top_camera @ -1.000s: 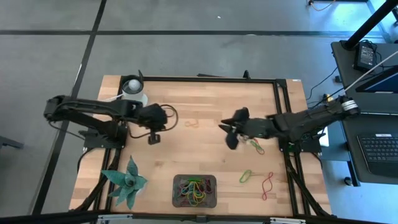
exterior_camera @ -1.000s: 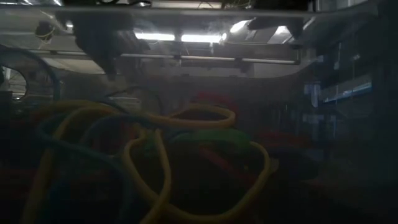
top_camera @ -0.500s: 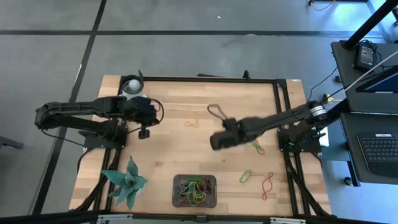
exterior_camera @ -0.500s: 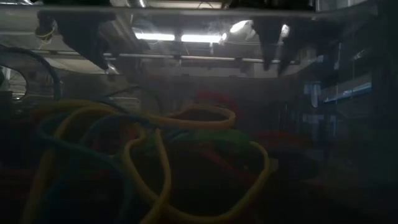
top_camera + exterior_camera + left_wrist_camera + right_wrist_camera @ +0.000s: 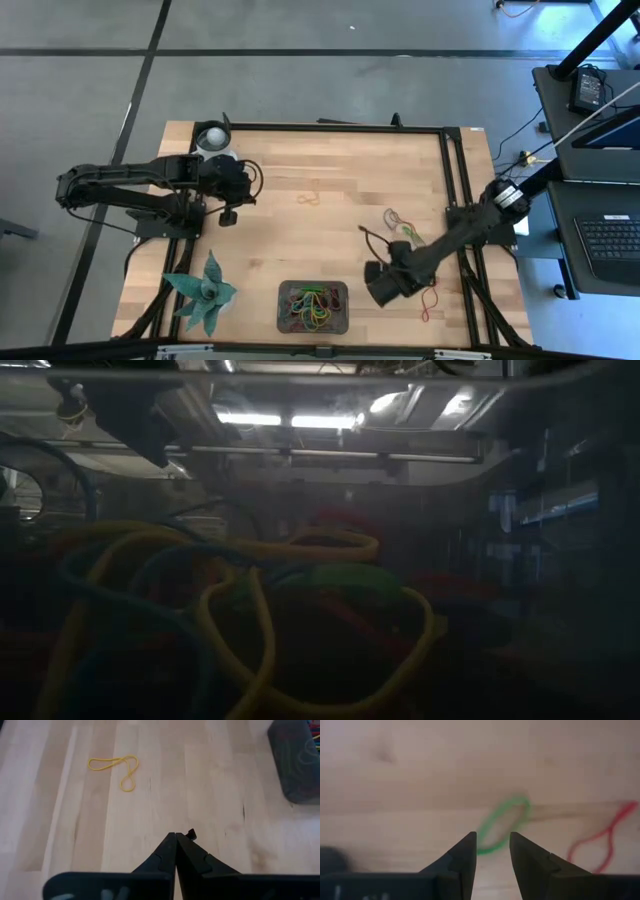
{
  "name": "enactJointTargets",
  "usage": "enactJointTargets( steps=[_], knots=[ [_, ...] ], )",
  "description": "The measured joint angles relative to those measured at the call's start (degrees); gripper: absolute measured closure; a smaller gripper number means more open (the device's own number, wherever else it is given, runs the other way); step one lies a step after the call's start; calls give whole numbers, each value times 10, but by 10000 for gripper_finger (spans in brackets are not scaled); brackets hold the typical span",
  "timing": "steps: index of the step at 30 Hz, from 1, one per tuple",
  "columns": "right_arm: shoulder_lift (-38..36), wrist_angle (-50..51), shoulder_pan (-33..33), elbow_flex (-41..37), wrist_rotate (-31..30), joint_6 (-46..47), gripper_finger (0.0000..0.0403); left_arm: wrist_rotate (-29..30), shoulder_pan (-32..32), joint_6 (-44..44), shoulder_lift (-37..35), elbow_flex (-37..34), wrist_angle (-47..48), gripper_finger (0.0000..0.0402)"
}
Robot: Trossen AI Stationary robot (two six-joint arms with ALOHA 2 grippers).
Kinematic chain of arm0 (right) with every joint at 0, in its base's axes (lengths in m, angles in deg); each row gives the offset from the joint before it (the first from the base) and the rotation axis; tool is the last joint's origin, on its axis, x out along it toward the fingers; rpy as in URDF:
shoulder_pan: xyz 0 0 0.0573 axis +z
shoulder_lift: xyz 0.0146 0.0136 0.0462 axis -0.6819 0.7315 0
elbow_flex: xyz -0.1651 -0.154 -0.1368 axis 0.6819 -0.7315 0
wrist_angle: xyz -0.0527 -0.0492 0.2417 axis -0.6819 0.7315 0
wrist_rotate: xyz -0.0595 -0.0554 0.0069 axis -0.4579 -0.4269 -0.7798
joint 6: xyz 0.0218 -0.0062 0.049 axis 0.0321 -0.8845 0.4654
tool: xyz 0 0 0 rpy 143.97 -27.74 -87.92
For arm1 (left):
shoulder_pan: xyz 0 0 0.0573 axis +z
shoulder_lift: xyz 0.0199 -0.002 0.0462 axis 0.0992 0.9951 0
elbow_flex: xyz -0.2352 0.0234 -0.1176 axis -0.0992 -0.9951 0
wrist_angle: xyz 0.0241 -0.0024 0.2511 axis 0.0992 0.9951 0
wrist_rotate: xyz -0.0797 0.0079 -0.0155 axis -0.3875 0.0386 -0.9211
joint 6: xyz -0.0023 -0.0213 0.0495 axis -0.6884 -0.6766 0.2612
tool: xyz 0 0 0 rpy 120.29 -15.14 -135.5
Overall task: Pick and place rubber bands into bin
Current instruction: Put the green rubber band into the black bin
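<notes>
Low view: dark and hazy; tangled rubber bands (image 5: 250,610) fill the frame at close range, and the tray holding them can't be made out. Dark shape at 11 o'clock (image 5: 130,420) is cut by the top edge, identity unclear.

Left wrist view: bin (image 5: 297,762) at 2 o'clock is cropped by the edge.

Right wrist view: green band (image 5: 502,825) and red band (image 5: 602,837) are blurred; the red one runs off at 3 o'clock.

High view: green band is hidden under right gripper (image 5: 383,288).

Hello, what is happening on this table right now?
A two-armed robot is collecting rubber bands into the bin, which already holds several. The right end effector is open just above a green rubber band lying on the wood beside a red rubber band; it holds nothing. The left end effector waits shut near the white cup. A yellow rubber band lies loose mid-table.
</notes>
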Motion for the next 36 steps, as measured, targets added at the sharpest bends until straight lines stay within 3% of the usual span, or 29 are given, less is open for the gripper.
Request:
enactJointTargets(
  steps=[9,17,22,27,32,36],
  knots=[
    [0,-32,27,-77,15,-3,282,-2,-6,-61,0,0,0,400],
    [-2,-131,42,-152,13,-21,282,-2,-20,-117,0,0,-1,398],
    [-7,-175,42,-184,11,-61,315,-2,-22,-119,0,0,-2,400],
    [-4,-167,43,-171,-2,-105,392,7,-22,-119,0,0,-2,397],
    [0,-126,47,-136,-7,-122,397,4,-22,-119,0,0,0,399],
    [-3,-47,57,-59,-49,-128,399,3,-22,-119,0,0,0,399]
  ],
)
